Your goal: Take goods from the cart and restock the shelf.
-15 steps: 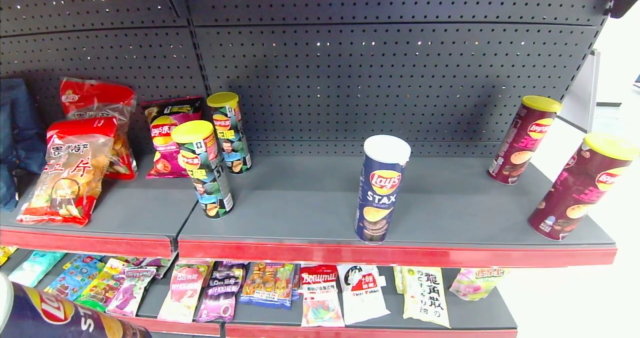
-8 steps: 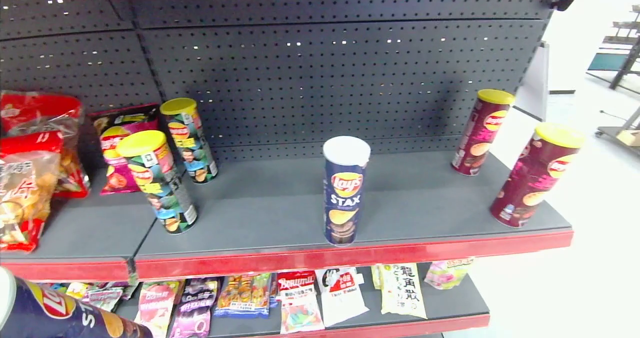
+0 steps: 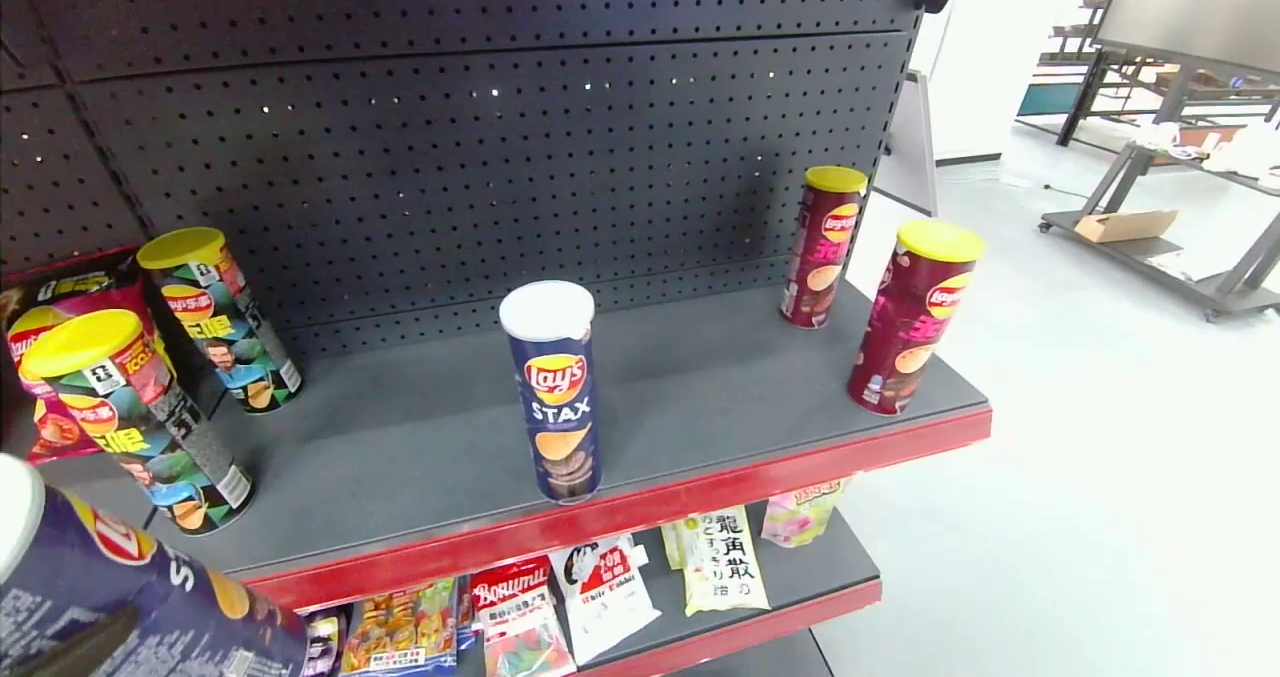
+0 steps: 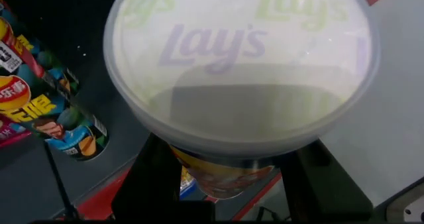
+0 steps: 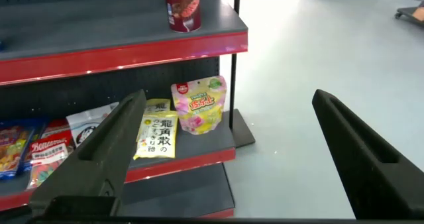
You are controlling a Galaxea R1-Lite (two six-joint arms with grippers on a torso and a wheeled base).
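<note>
My left hand [image 4: 232, 184] is clamped on a navy chip can [image 4: 242, 58]. In the left wrist view its dark fingers [image 4: 156, 177] sit on either side of the tube just under the lid, and the white, translucent lid faces the camera. In the head view I see that can tilted at the lower left corner, lid toward the left edge, in front of the shelf [image 3: 420, 427] and close to its red front lip. The tube is dark blue with a red-and-yellow logo and a chip picture on its side.

My right hand [image 5: 228, 158] is spread wide with nothing between its fingers. It hangs low, level with the lower shelf [image 5: 199, 159], where snack packets [image 5: 197, 105] stand leaning back.

On the grey shelf board a standing navy can [image 3: 553, 392] of the same kind is upright near the front lip, about mid-shelf. Toward the right end stand two maroon cans [image 3: 912, 317] with yellow lids, one near the front corner and one back by the pegboard [image 3: 500, 157]. At the left are two yellow-lidded cans [image 3: 215, 317] with teal patterned labels, one behind the other, the front one nearest the held can.
</note>
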